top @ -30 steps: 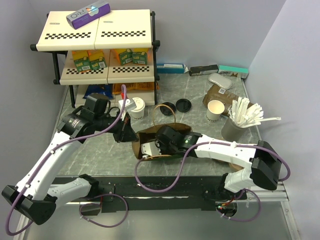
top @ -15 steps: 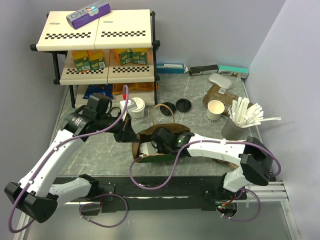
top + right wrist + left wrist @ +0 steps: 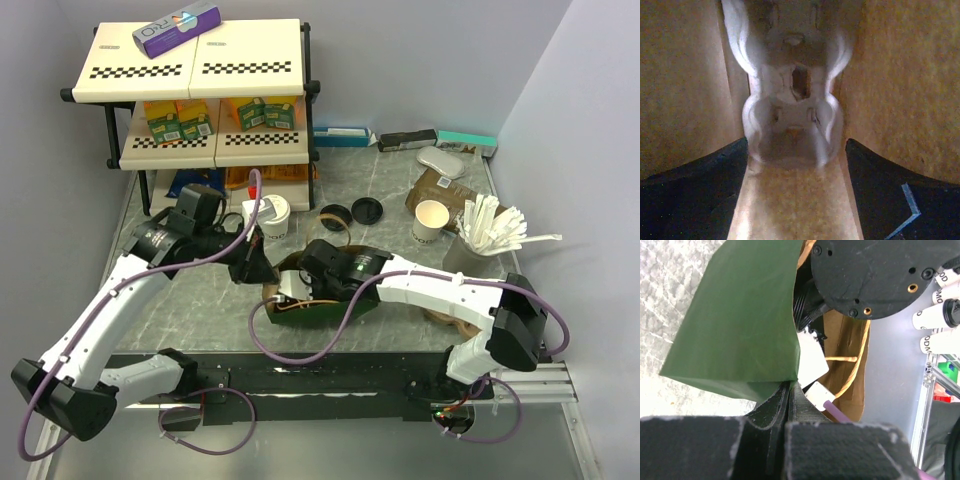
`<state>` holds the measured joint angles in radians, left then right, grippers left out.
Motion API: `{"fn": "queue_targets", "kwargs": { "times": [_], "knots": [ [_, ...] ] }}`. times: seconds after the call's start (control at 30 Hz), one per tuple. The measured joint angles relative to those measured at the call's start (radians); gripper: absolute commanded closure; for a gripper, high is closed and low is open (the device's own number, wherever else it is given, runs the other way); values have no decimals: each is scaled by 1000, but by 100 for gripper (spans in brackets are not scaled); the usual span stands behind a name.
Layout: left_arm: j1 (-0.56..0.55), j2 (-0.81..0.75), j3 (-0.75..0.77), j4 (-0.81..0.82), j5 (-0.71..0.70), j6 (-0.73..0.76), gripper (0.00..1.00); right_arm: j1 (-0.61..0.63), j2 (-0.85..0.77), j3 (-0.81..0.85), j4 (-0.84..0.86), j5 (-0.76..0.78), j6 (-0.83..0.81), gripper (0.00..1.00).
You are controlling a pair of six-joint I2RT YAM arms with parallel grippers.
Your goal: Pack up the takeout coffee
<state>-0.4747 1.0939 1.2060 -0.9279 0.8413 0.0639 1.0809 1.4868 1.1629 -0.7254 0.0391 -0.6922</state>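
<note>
**Visitor:** What is nearest to us?

**Onlooker:** Both arms meet at a paper bag, green outside and brown inside, on the grey table. The left gripper has its fingers pressed together on the bag's edge, pinching the paper.

**Visitor:** And the other arm?

**Onlooker:** The right gripper reaches inside the bag. Its dark fingers stand wide apart, with only the bag's brown inside between them. Just ahead of them sits a pale moulded tray. I cannot tell whether they touch it.

**Visitor:** Where is the coffee?

**Onlooker:** Outside the bag. A white cup stands upright just beyond the left gripper, near the foot of the shelf. A second cup, open and tan inside, stands well to the right, beside a grey tumbler full of white sticks.

**Visitor:** Anything between the two?

**Onlooker:** Black lids lie flat on the table past the bag. Farther back, flat boxes lie along the wall.
</note>
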Motion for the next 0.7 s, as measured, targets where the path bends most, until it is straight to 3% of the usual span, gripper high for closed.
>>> {"fn": "queue_targets", "kwargs": {
  "times": [0.57, 0.7],
  "knots": [
    [4, 13, 103, 2, 47, 3, 99, -18, -71, 219, -328, -78, 55, 10],
    [30, 44, 58, -8, 22, 6, 99, -2, -126, 221, -215, -82, 39, 26]
  ]
}}
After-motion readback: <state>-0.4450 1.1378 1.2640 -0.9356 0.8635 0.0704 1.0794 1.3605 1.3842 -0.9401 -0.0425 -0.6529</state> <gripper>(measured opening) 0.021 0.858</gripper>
